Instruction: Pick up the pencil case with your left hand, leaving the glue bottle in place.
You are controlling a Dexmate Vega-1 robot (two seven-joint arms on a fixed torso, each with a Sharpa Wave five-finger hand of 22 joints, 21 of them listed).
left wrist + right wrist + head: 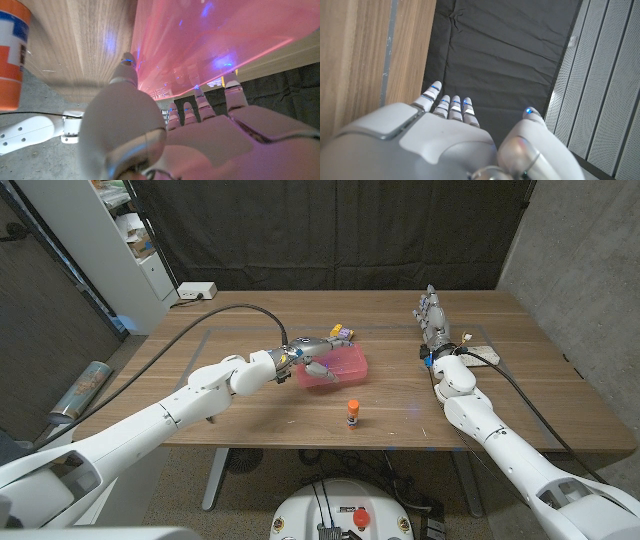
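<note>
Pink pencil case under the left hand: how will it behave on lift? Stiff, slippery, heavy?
The pencil case looks like translucent hard plastic with straight walls, so probably stiff rather than floppy. Its glossy surface in the left wrist view suggests it may slip against the left hand. Contents are unclear, so weight is uncertain. The glue bottle stands apart, likely undisturbed.

translucent pink pencil case [335, 368], orange-capped white glue bottle [353, 413], brown wooden table [250, 420]

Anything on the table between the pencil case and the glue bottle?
No: in the head view, only bare wood lies between the pencil case and the glue bottle.
</note>
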